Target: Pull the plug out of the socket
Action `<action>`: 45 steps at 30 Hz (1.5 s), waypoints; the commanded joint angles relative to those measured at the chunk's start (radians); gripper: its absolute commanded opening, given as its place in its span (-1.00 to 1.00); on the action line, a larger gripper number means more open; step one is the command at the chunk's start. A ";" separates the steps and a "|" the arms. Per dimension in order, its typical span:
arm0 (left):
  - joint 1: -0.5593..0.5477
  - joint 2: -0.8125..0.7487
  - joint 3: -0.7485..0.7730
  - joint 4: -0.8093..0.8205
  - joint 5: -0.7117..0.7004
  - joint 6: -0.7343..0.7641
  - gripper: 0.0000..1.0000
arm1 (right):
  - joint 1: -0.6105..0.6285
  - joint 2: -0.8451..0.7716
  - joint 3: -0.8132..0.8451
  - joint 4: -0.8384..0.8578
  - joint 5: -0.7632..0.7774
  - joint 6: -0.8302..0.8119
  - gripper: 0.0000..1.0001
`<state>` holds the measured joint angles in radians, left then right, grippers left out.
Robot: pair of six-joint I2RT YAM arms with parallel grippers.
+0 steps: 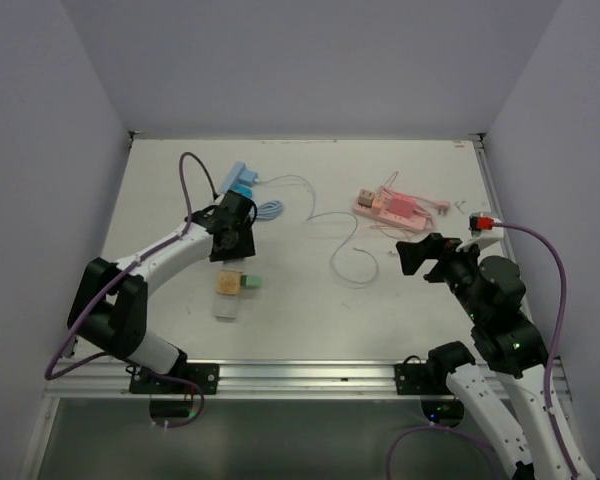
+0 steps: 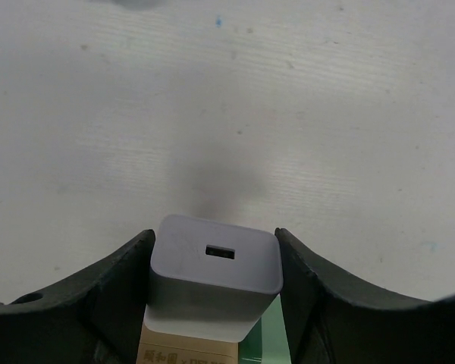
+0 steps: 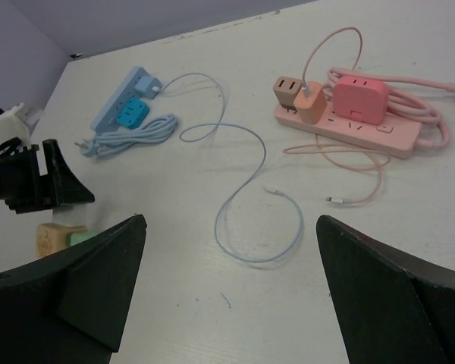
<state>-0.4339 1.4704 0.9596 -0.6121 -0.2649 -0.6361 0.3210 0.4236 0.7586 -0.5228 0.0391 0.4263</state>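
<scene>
The left gripper (image 2: 214, 243) stands clamped on the plug (image 2: 216, 282): in its wrist view a dark finger (image 2: 117, 292) lies against each side of the pale body, with no gap that I can see. The plug sits at the lower middle of that frame, its USB port facing the camera. Just under it, at the bottom edge, are a tan block (image 2: 183, 353) with a printed label, which I take for another plug, and a green piece (image 2: 269, 334) beside it. The bare table (image 2: 227, 114) fills the rest. In the top view this group lies left of centre, below the left gripper. Whether the prongs are seated or partly out is hidden.

The right gripper (image 3: 229, 227) hangs at the right of the top view with its fingers wide apart and nothing between them. A pink strip (image 3: 349, 121) is at the upper right of its frame, a blue strip (image 3: 125, 98) at the upper left.

The step in hand looks like the grasp, just made. The next move is to open the left gripper and let go of the plug.
</scene>
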 commanded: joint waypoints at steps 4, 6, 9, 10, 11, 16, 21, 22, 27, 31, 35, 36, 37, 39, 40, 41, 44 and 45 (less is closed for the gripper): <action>-0.135 0.140 0.174 0.051 -0.014 -0.063 0.33 | 0.004 0.017 -0.008 0.014 0.008 -0.011 0.98; -0.160 0.165 0.214 0.043 -0.026 -0.057 0.49 | 0.004 0.017 -0.005 0.007 0.010 -0.012 0.97; -0.169 0.172 0.241 0.031 -0.033 -0.042 0.73 | 0.004 0.018 -0.004 0.001 0.007 -0.014 0.98; -0.169 0.171 0.245 0.028 -0.034 -0.034 0.83 | 0.006 0.021 -0.004 0.001 0.005 -0.014 0.98; -0.169 0.171 0.251 0.028 -0.040 -0.030 0.87 | 0.006 0.023 -0.002 0.003 0.004 -0.014 0.98; -0.169 0.127 0.274 -0.017 -0.045 0.022 0.99 | 0.004 0.041 0.010 0.001 -0.016 -0.014 0.98; -0.169 0.004 0.254 -0.061 -0.045 0.130 0.99 | 0.004 0.053 0.019 -0.011 -0.019 -0.018 0.98; -0.170 -0.013 0.248 -0.080 -0.034 0.175 0.99 | 0.004 0.053 0.021 -0.013 -0.019 -0.020 0.98; -0.193 -0.088 0.205 -0.162 0.030 0.263 0.99 | 0.006 0.049 0.010 -0.016 -0.007 -0.024 0.98; -0.258 -0.093 0.177 -0.210 0.027 0.244 0.99 | 0.004 0.050 0.008 -0.020 0.013 -0.029 0.98; -0.322 -0.068 0.174 -0.227 0.009 0.211 0.96 | 0.004 0.061 0.010 -0.022 0.013 -0.029 0.98; -0.338 -0.059 0.179 -0.245 0.003 0.205 0.96 | 0.004 0.064 0.013 -0.022 0.013 -0.029 0.98; -0.368 -0.049 0.183 -0.259 -0.016 0.201 0.96 | 0.004 0.064 0.015 -0.023 0.013 -0.029 0.98; -0.397 -0.006 0.197 -0.300 -0.046 0.182 0.96 | 0.004 0.072 0.018 -0.023 0.013 -0.029 0.98; -0.422 0.008 0.202 -0.313 -0.092 0.173 0.96 | 0.004 0.073 0.019 -0.025 0.013 -0.029 0.98; -0.434 0.034 0.205 -0.319 -0.111 0.167 0.95 | 0.004 0.075 0.019 -0.025 0.013 -0.029 0.98; -0.454 0.070 0.205 -0.331 -0.137 0.147 0.94 | 0.004 0.078 0.015 -0.022 0.015 -0.029 0.98; -0.457 0.076 0.205 -0.330 -0.135 0.141 0.94 | 0.004 0.078 0.010 -0.022 0.015 -0.029 0.98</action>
<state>-0.8806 1.5307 1.1362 -0.8986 -0.3389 -0.4576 0.3210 0.4946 0.7528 -0.5392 0.0383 0.4141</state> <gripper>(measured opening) 0.973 0.987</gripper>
